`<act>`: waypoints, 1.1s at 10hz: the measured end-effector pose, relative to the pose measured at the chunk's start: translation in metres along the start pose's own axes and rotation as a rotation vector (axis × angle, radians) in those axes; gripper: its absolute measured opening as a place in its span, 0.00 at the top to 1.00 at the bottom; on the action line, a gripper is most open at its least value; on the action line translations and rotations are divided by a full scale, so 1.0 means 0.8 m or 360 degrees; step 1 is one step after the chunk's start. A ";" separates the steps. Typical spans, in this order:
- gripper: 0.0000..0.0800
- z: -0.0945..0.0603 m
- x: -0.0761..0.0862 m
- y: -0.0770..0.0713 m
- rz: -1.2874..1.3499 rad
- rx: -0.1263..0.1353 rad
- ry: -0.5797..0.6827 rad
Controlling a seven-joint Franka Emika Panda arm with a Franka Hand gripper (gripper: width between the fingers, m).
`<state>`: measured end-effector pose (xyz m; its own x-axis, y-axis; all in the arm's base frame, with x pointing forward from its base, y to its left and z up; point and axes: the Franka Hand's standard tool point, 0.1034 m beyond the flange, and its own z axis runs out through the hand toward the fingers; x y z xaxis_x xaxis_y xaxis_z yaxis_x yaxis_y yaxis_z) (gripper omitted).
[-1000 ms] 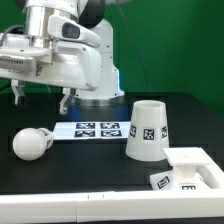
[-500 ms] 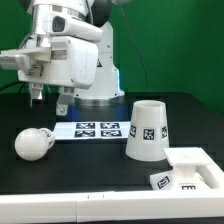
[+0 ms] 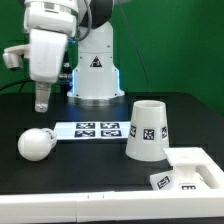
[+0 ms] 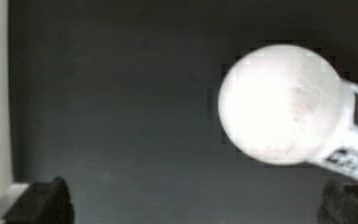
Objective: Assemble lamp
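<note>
The white round-headed bulb (image 3: 33, 143) lies on its side on the black table at the exterior view's left. It fills much of the wrist view (image 4: 291, 105), with its tags at one edge. My gripper (image 3: 42, 103) hangs a little above and behind the bulb, fingers pointing down. In the wrist view the gripper (image 4: 197, 208) is open and empty, with the dark fingers (image 4: 34, 205) far apart at the frame's edges. The tapered shade (image 3: 147, 128) stands at centre right. The flat base (image 3: 190, 168) lies at the front right.
The marker board (image 3: 97, 129) lies flat between bulb and shade. The white robot pedestal (image 3: 95, 75) with a triangle mark stands behind it. A white ledge (image 3: 60, 207) runs along the table's front edge. A green wall is at the back.
The hand has turned about its vertical axis, so it now shows narrow side on, and the fingers are still above the bulb. The bulb has rolled slightly to the right; the other parts have not moved.
</note>
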<state>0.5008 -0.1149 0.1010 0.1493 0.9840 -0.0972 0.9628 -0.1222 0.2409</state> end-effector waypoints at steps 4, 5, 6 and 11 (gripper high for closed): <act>0.13 -0.002 0.029 0.006 0.0712 0.0070 0.0015; 0.13 -0.001 0.030 0.004 0.0861 0.0083 0.0019; 0.13 -0.001 0.031 0.004 0.0960 0.0087 0.0024; 0.13 0.006 0.003 -0.007 0.2004 0.0209 0.0041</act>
<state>0.4967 -0.1127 0.0947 0.9726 0.1792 0.1481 0.1728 -0.9834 0.0553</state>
